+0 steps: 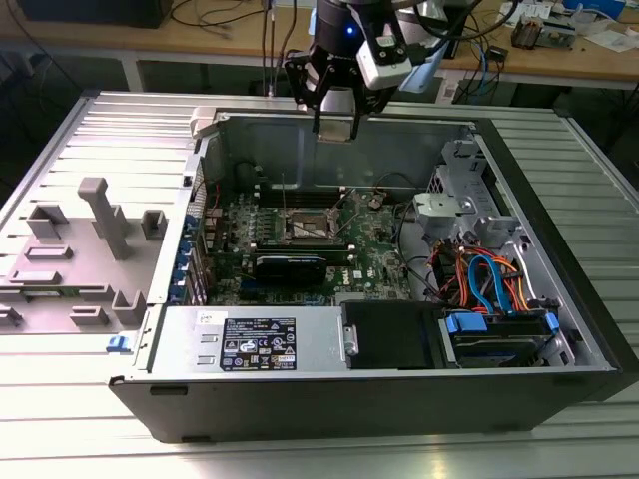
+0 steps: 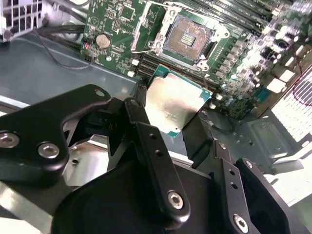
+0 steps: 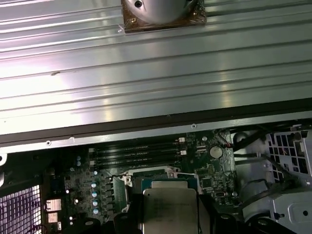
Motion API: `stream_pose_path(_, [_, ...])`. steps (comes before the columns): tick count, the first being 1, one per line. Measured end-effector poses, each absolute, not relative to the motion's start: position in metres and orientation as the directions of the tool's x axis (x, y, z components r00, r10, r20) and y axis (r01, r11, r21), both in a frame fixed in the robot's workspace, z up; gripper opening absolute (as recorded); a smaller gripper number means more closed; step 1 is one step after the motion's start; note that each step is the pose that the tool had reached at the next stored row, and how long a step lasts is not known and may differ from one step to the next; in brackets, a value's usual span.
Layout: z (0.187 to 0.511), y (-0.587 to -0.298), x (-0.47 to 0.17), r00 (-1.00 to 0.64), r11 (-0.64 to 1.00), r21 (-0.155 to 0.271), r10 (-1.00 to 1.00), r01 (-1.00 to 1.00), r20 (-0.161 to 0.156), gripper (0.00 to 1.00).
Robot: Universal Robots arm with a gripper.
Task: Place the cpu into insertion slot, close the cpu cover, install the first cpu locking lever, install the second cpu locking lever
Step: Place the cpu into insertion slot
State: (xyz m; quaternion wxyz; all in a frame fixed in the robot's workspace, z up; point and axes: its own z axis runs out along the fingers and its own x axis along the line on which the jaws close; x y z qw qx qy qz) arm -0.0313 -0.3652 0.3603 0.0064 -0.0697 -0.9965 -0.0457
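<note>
second wrist view: gripper (image 2: 168,117) jaws part-closed, pinching cpu (image 2: 175,100) by opposite edges. cpu held in air near insertion slot (image 2: 187,36), not seated. slot contact field bare, cpu cover (image 2: 142,27) open beside slot.

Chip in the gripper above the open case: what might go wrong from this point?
1. The gripper pinches the cpu by two edges only; it may slip or tilt.
2. The insertion slot has bare contacts; an off-square landing could bend them.
3. The open cpu cover beside the slot could catch the chip.
</note>
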Motion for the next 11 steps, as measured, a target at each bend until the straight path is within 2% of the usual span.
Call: stream_pose_path(11, [0.3589,-0.3659,-0.0314,-0.981,0.976,0.09,0.195,0.196,0.019,0.54])
